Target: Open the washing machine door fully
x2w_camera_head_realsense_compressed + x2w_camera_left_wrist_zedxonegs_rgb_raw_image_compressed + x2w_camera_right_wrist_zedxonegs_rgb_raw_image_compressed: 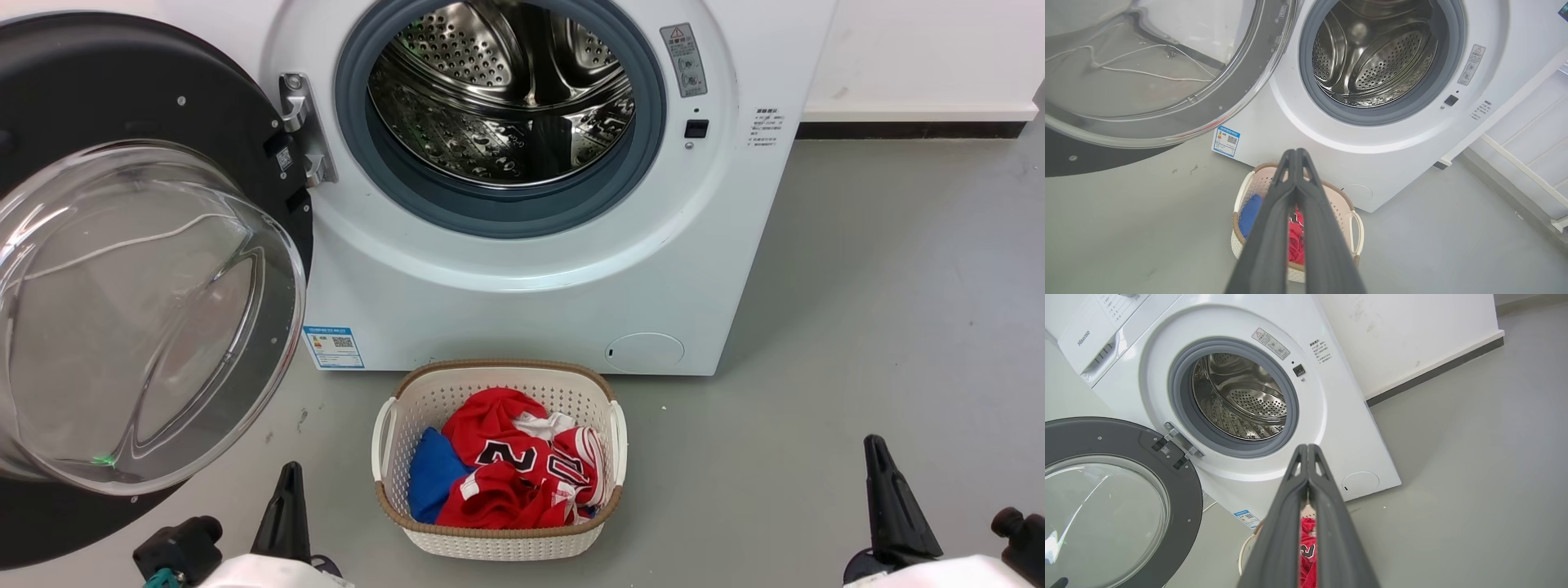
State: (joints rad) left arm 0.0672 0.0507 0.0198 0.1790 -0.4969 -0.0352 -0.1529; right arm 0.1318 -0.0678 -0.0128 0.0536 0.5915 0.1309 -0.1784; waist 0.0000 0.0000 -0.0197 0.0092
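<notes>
At the left, the washing machine door [122, 98] stands swung wide open, away from the opening. It is a big round disc with a wide, smooth black rim, and a clear glass bowl [147, 318] bulges out of it toward the camera. A bright metal hinge [304, 122] joins it to the washing machine [522, 310], a white box with a glossy front. A grey rubber ring [498, 216] goes around the shiny steel drum [490, 106], which has many small holes. Low on the front are a blue label [333, 347] and a small round hatch [645, 352]. On the grey floor [882, 327] before the machine sits a white perforated basket [498, 390] with a brown rim, holding red cloth [498, 457] and blue cloth [433, 474].

The left hand [1295, 154] is closed, its two dark fingers meeting at the tips. It holds nothing and touches nothing. The right hand [1307, 449] is closed in the same way, also empty, well apart from the door.
</notes>
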